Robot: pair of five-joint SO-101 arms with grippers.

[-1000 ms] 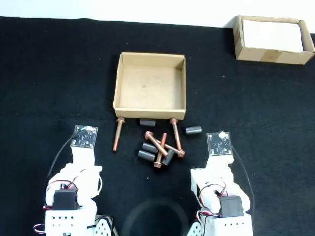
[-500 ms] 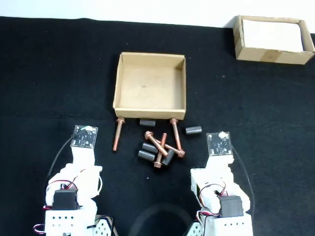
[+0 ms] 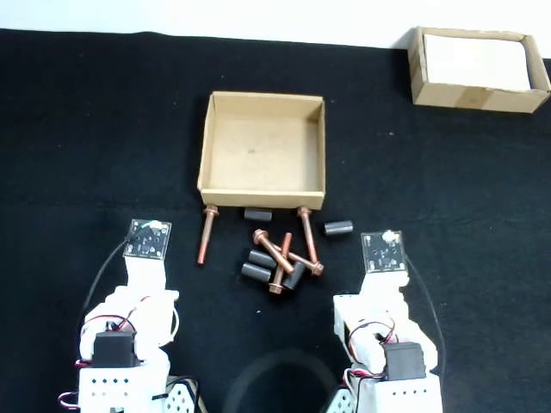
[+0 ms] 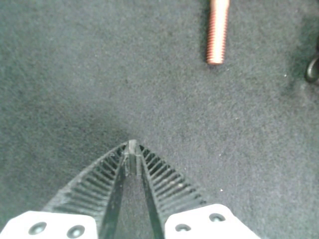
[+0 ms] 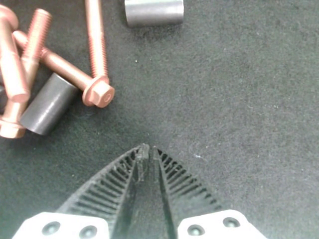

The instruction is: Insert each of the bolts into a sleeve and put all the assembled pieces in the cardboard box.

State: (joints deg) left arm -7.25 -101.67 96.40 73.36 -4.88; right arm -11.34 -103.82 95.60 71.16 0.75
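The open cardboard box [image 3: 205, 155] stands mid-table with nothing inside. Just in front of it lie several copper bolts and dark sleeves: one bolt [image 3: 206, 234] apart on the left, one [image 3: 307, 237] on the right, others crossed in a pile [image 3: 280, 256], a sleeve [image 3: 338, 229] off to the right. My left gripper [image 4: 132, 147] is shut on nothing, short of that lone bolt's threaded end [image 4: 218, 30]. My right gripper [image 5: 147, 149] is shut and holds nothing, close to a bolt's hex head [image 5: 102, 94], a sleeve [image 5: 48, 103] and a farther sleeve [image 5: 154, 12].
A second cardboard box [image 3: 469, 93] with white filling sits at the far right corner. Black cloth covers the table [image 3: 86, 129]. Both arm bases [image 3: 120, 361] [image 3: 387, 361] stand at the near edge, with bare cloth to either side.
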